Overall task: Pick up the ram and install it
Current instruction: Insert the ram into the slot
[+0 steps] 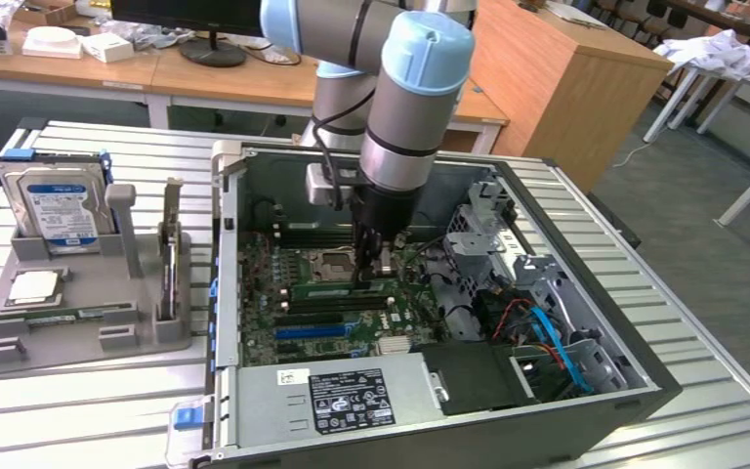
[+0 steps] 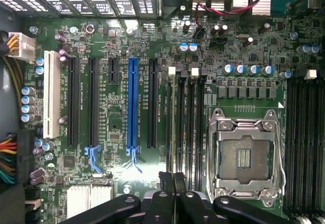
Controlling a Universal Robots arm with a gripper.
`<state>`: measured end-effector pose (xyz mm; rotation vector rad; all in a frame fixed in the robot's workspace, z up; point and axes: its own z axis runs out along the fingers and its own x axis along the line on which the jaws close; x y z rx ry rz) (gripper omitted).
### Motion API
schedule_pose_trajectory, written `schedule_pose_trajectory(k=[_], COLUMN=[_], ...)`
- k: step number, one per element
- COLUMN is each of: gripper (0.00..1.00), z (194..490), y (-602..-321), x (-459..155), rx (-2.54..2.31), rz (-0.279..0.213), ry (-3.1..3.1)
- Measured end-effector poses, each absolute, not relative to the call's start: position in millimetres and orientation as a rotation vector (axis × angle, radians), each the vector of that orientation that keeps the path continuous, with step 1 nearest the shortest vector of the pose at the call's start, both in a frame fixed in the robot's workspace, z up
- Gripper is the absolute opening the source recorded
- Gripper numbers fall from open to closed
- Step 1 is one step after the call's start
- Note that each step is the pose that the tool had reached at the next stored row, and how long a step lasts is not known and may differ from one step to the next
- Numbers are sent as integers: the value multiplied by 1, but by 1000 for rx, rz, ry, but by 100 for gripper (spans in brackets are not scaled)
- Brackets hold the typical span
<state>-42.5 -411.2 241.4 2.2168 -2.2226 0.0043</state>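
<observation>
The ram (image 1: 347, 286), a narrow green board, stands on edge in a memory slot on the motherboard (image 1: 290, 322), beside the empty processor socket (image 1: 333, 261). My gripper (image 1: 372, 278) reaches down into the open computer case (image 1: 609, 322) and is shut on the ram's top edge. In the wrist view the black fingers (image 2: 166, 183) meet over the dark line of the ram (image 2: 175, 127), which runs edge-on along the slot with white latches (image 2: 171, 70). My gripper (image 2: 173, 177) is next to the socket (image 2: 244, 155).
A grey holder (image 1: 153, 327) on the exterior view's left carries a hard drive (image 1: 56, 210), a square silver chip (image 1: 34, 286) and a second thin board standing upright (image 1: 172, 249). Drive cages and cables (image 1: 545, 322) crowd the case's right side. The power supply (image 1: 336, 401) lies at the front.
</observation>
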Motion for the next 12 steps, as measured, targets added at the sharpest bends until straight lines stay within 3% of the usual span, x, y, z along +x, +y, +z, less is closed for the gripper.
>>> schedule_pose_trajectory(k=[12], gripper=[12], z=[238], y=[-412], x=[-43], rx=[2217], rz=[4], ry=[-2223])
